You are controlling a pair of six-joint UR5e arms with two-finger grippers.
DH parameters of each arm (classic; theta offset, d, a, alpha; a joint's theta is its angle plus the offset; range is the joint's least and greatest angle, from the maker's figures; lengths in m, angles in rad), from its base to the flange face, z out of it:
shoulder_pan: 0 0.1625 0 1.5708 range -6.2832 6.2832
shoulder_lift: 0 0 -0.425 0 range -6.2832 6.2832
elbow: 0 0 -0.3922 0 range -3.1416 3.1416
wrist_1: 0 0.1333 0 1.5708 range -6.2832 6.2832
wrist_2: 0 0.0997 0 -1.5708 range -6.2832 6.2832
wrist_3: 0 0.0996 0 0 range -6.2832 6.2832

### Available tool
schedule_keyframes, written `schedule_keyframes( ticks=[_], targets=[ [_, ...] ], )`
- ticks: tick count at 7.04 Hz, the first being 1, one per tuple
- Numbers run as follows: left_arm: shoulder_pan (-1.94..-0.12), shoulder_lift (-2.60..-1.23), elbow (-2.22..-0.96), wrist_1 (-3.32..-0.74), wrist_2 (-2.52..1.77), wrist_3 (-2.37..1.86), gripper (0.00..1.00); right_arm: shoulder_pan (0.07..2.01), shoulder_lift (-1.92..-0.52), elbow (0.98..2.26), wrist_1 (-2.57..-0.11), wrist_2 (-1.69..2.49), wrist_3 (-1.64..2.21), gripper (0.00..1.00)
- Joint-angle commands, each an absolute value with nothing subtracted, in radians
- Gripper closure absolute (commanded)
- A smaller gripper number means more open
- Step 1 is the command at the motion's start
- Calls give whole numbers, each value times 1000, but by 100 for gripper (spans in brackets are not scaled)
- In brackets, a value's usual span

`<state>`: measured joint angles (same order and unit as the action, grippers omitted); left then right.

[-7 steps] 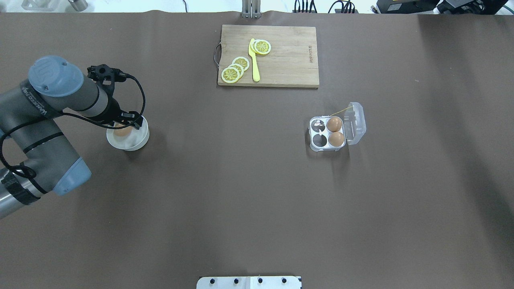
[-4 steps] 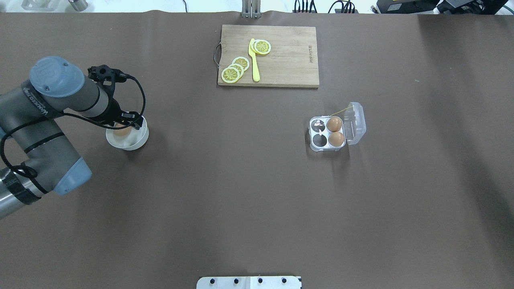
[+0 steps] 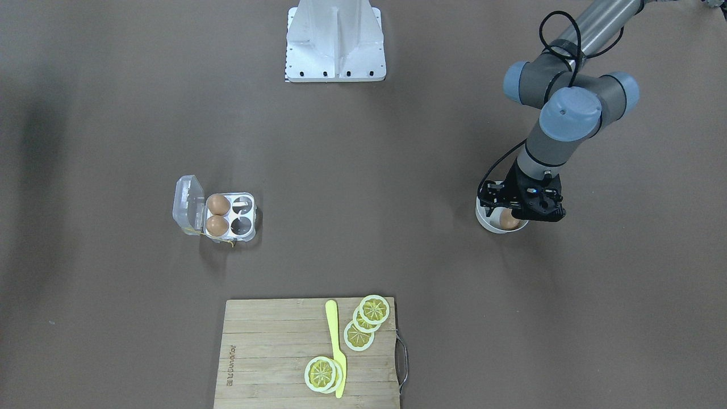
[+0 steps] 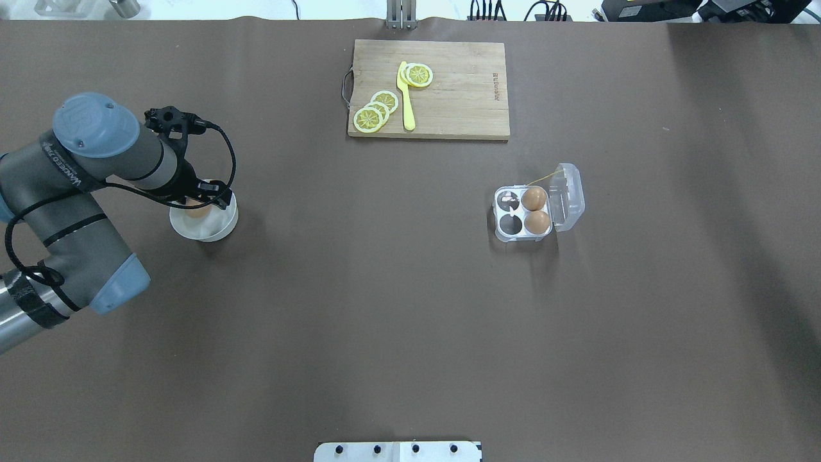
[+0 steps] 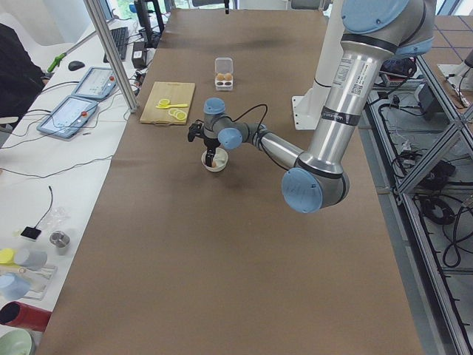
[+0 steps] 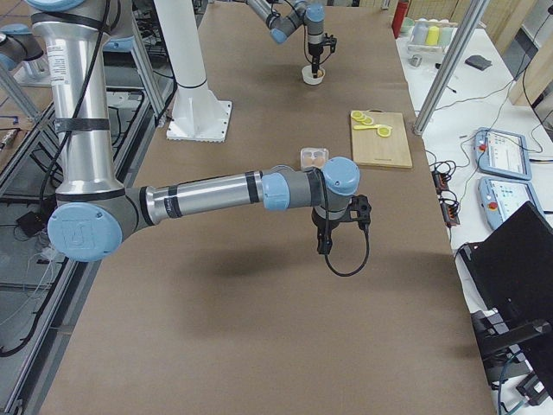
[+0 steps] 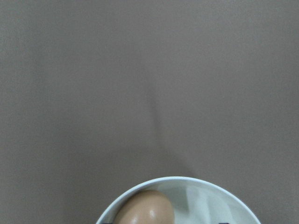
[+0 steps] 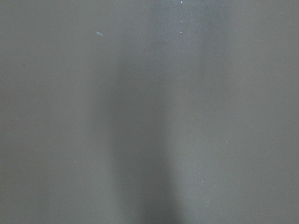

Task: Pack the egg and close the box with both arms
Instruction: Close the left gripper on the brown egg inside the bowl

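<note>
Light falls soft and even from above on my brown table; shadows are faint, one smudge beside the white bowl and dim bands at the overhead view's right edge. My right wrist view is murky and featureless (one blurred dark streak). The egg carries a small sheen.

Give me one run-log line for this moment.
left hand: at egg in bowl, grip unclear | right hand: above table, grip unclear | box: open, two cells empty
</note>
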<state>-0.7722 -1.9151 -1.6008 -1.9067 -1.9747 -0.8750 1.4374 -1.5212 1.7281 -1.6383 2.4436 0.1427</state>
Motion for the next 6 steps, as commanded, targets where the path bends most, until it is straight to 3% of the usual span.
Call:
schedule_keyframes(
  ticks=[1,3,6],
  targets=[
    [-767,-1916,-1597,-1907,-1973,-876,19,1437,-1520,1727,-1638,2444,143,0],
    [-767,-1916,-1595,-1907,-1973,-874,31,1437,-1520,1727,-1638,2448,143,0],
    [-767,-1914,-1595,-1907,-1973,-871,32,1437,-1522,1729,-1640,2461,143,0]
  ],
)
